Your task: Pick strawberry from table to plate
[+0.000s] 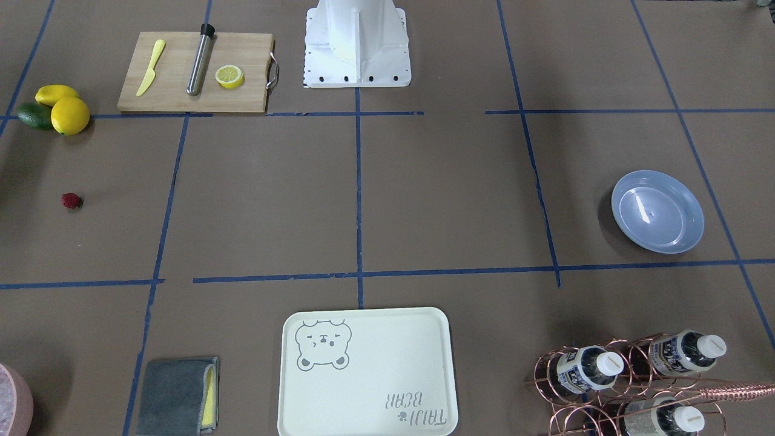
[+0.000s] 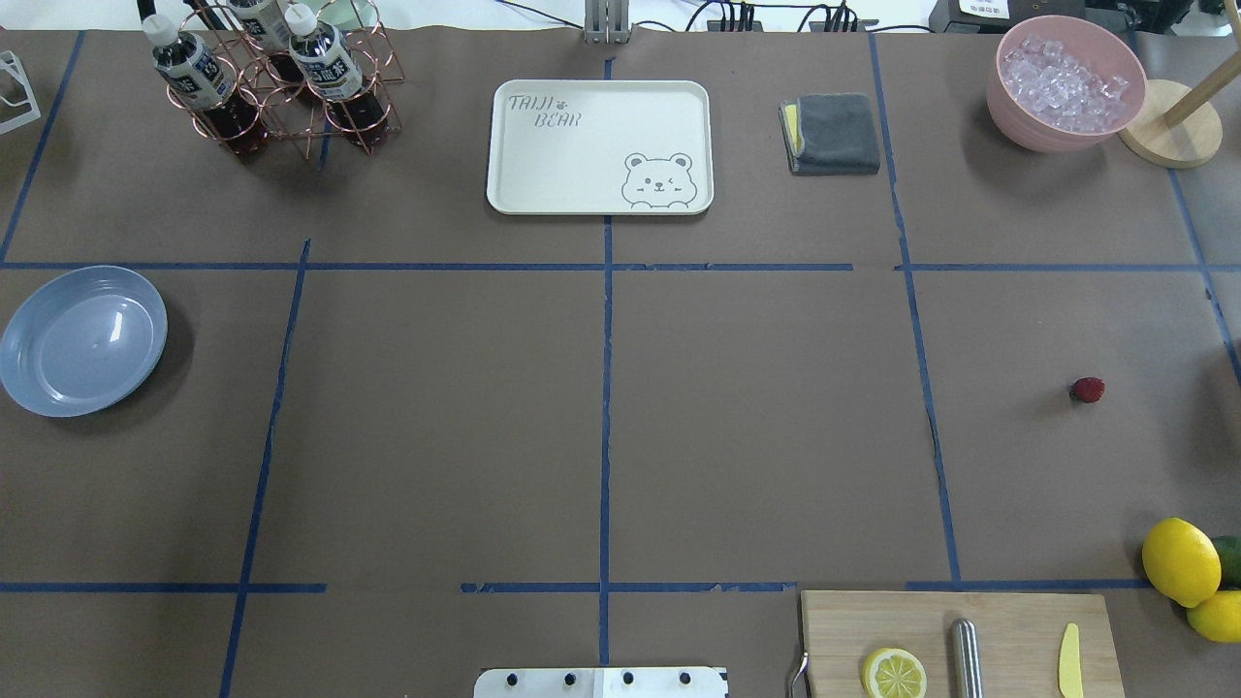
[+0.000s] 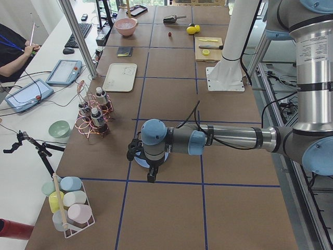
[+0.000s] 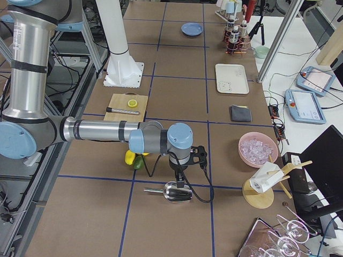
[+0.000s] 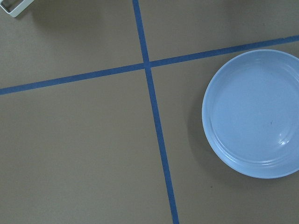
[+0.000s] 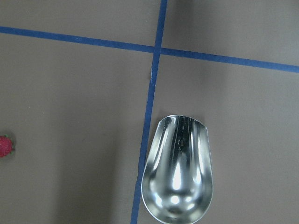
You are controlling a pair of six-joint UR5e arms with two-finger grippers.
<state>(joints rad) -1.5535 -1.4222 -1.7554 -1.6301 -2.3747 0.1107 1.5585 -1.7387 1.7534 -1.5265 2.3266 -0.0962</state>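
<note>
- Strawberry (image 2: pixel 1087 390) is sitting on the bare surface (image 2: pixel 756 436) way over on the robot's right side. Nothing is touching it, and the lemons (image 2: pixel 1180 560) are well apart from it, closer to the robot.
- The plate (image 2: pixel 82 340) is at the opposite end, on the robot's left, with nothing in it. So the task looks like it hasn't started.
- The right gripper (image 4: pixel 180 181) is clearly the nearer one. It hangs over a metal scoop (image 6: pixel 177 172) at the right end of the surface, and its wrist view catches the berry right at the left edge. My read: the berry lies off to one side of those fingers, toward the middle of the surface, not under them.
- The left gripper (image 3: pixel 151 176) hovers above or just beside the plate, far from the berry.
- Can't tell whether either set of fingers is spread or closed. Each only shows up in a side view.
- The berry is too small and round to pick out a long axis, so approach angle probably won't matter much.
</note>
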